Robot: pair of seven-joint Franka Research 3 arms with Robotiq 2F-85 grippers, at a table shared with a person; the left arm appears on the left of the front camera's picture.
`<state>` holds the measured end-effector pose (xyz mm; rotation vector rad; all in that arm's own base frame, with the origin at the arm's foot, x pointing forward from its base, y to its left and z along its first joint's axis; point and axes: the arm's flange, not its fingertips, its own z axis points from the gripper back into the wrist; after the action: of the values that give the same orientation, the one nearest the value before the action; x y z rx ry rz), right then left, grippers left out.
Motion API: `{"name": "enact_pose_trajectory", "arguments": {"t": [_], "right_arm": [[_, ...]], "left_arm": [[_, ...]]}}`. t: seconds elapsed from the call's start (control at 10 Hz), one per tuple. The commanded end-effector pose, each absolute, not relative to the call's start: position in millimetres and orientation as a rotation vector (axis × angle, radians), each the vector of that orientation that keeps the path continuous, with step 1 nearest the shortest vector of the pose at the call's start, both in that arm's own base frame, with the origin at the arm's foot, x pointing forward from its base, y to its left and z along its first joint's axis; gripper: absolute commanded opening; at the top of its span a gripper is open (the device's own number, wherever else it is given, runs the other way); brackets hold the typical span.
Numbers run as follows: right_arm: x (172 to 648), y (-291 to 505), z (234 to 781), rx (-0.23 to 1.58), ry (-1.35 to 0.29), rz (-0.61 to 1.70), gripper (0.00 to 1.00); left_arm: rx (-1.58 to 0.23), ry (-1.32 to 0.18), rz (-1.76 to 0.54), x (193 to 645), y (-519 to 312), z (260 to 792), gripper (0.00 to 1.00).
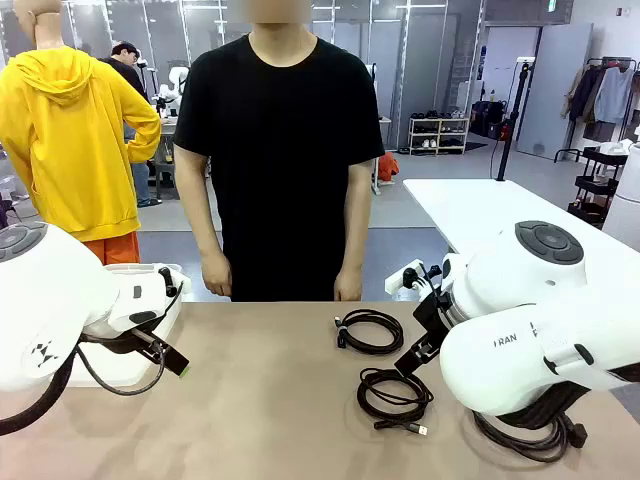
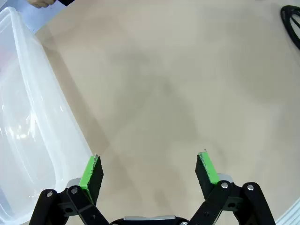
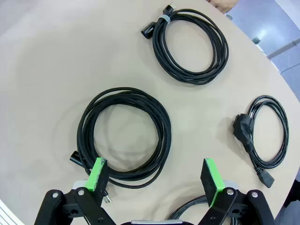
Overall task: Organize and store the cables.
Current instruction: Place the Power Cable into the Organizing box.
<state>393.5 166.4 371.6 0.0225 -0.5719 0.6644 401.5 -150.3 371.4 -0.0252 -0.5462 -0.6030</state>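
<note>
Four coiled black cables [image 3: 126,95] lie apart on the table [image 3: 56,56] beneath the released right claw [image 3: 153,164]. The left claw [image 2: 148,159], also spread wide, hovers beside a clear plastic bin [image 2: 28,117]. A person's hands [image 1: 215,272] hang at the far edge.

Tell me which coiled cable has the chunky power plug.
The small coil at the right edge of the right wrist view: it ends in a thick black plug. The large coil and the tied coil have slim connectors.
</note>
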Motion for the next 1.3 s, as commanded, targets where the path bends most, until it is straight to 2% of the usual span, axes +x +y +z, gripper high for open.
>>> {"name": "enact_pose_trajectory", "arguments": {"t": [0.0, 0.9, 1.0, 1.2], "right_arm": [[393.5, 166.4, 371.6, 0.023, -0.572, 0.664, 1.00], [393.5, 166.4, 371.6, 0.021, -0.572, 0.666, 1.00], [394.2, 154.0, 404.9, 0.055, -0.576, 0.668, 1.00], [394.7, 119.1, 463.1, 0.115, -0.571, 0.740, 1.00]], "left_arm": [[-0.025, -0.546, -0.603, 401.5, -150.5, 371.4, 1.00], [-0.025, -0.546, -0.604, 401.3, -150.8, 371.4, 1.00], [-0.035, -0.579, -0.619, 404.0, -148.3, 395.1, 1.00], [-0.139, -0.531, -0.730, 387.9, -123.8, 455.3, 1.00]]}}
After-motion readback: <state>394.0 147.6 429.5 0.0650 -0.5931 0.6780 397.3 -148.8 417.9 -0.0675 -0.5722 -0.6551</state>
